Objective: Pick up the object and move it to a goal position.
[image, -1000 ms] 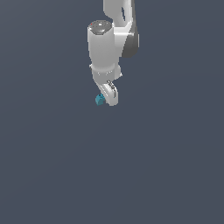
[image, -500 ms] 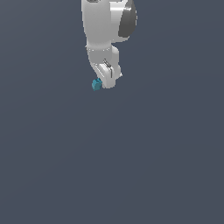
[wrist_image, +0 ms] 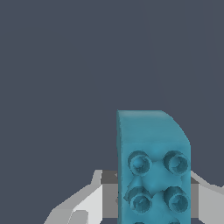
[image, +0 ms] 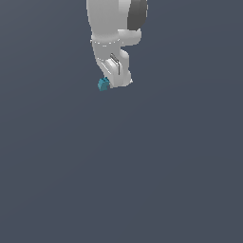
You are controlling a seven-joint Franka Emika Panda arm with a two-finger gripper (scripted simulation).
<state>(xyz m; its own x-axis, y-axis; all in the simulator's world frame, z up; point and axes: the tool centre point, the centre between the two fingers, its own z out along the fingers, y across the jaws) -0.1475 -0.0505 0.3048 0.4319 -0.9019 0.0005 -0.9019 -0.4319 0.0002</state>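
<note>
Upward travel since the earlier frames: arm and block both sit higher in the exterior view than half a second ago, and the upper arm now runs off the frame's top edge.

Exterior view, left to right:
- Small teal-blue oblong plastic block (image: 103, 85), one only. It sits at the lower tip of the arm, sticking out toward the exterior view's left, and is far smaller than the hardware holding it.
- White two-fingered robot gripper (image: 114, 82), one only, just beside and touching the block on the exterior view's right. It is pinching the block; the fingertips themselves are too small to separate here.
- White arm housing with a dark grey panel (image: 137, 13) above, one arm.
- Flat slate-grey ground (image: 180, 166) fills the rest. Block and ground show apart; no shadow or contact visible.

Wrist view:
- Block (wrist_image: 153, 166) fills the near field. Smooth rounded-corner face on one side, studded face on the other; four round hollow studs counted in a two-by-two grid, with more possibly cut off by the frame edge.
- White gripper fingers (wrist_image: 83, 205) flank the block on both sides, with a dark grey bar behind it.
- Nothing else lies around the block.
</note>
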